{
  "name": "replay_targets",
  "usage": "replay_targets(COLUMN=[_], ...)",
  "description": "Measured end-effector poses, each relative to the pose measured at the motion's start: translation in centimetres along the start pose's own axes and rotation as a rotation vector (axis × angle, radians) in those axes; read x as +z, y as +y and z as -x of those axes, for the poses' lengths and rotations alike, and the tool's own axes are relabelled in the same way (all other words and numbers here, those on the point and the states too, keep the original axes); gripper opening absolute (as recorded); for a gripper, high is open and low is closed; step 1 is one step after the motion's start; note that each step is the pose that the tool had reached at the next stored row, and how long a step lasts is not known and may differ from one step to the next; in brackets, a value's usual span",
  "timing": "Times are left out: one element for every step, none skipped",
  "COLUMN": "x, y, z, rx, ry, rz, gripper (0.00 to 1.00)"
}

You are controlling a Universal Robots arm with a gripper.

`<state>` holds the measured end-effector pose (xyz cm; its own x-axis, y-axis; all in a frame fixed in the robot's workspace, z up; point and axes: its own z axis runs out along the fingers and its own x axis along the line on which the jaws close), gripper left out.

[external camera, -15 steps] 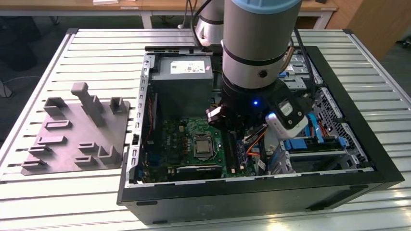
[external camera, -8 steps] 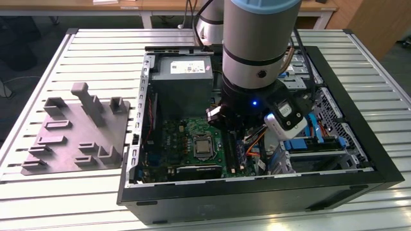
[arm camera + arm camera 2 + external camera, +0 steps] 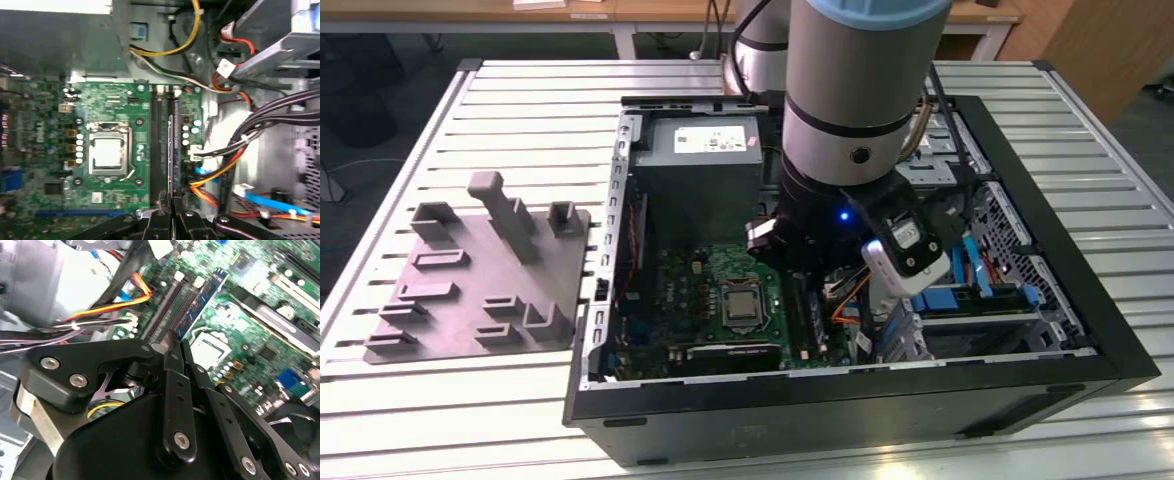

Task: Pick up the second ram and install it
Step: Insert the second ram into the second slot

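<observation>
Exterior view shows the arm reaching down into the open black computer case (image 3: 1067, 330) on the slatted white surface (image 3: 520, 100). In both wrist views, we find the black gripper (image 3: 168, 200) with fingers pressed together, pinching the second ram (image 3: 171, 150), a thin dark circuit-board strip, edge-on above the long black memory slots (image 3: 156, 135) beside the square silver processor socket (image 3: 107, 152). We judge misalignment the main hazard: a tilted strip could jam against the slot. The orange and yellow cables (image 3: 215, 175) lie near and could snag.
</observation>
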<state>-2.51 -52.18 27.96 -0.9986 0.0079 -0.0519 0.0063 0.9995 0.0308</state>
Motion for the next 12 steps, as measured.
replay_targets(x=[0.02, 0.04, 0.08, 0.08, 0.08, 0.10, 0.13, 0.15, 0.16, 0.16, 0.18, 0.18], y=[0.00, 0.00, 0.01, 0.01, 0.01, 0.01, 0.01, 0.04, 0.07, 0.11, 0.15, 0.21], z=[0.03, 0.07, 0.09, 0.10, 0.10, 0.10, 0.13, 0.18, 0.23, 0.24, 0.28, 0.31], rx=[0.001, 0.001, 0.001, 0.001, 0.002, 0.002, 0.002, 0.001, 0.001, 0.001, 0.000, -0.004], ry=[0.0181, 0.0359, 0.0497, 0.0519, 0.0523, 0.0524, 0.0525, 0.0525, 0.0528, 0.0529, 0.0530, 0.0530], rz=[-0.0002, -0.0003, -0.0003, -0.0006, -0.0007, -0.0006, -0.0004, -0.0001, -0.0002, -0.0003, -0.0003, -0.0002], gripper=[0.14, 0.14, 0.14, 0.14, 0.14, 0.14, 0.14, 0.14, 0.14, 0.14, 0.14, 0.14])
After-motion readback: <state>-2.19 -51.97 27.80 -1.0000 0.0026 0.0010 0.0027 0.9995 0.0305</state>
